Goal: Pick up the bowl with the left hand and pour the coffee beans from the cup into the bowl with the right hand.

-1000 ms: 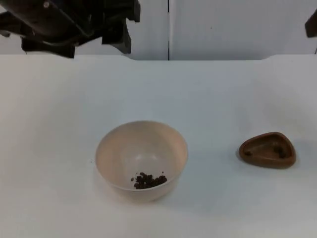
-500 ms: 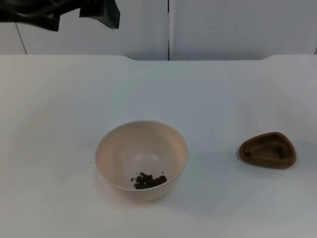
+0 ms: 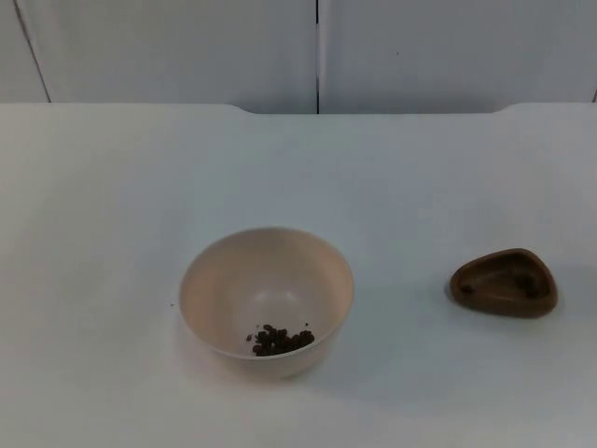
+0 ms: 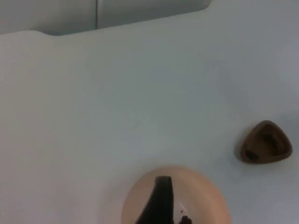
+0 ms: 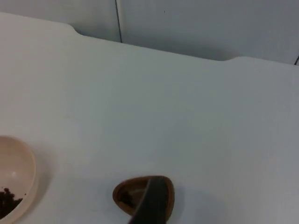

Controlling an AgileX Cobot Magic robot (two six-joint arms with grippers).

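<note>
Beans [image 3: 281,341] in bowl [image 3: 267,301], cup [image 3: 505,282] nearly empty on table [image 3: 420,177], so pour looks done; end effector openings can't tell.

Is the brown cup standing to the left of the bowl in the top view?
No, the brown cup rests on the table to the right of the bowl, apart from it.

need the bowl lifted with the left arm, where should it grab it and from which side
Grip the bowl by its rim, one jaw inside and one outside, coming down from above on the side toward the left arm. The wall is thin and open at the top. The beans lie on the bottom, so a rim grip likely clears them.
</note>
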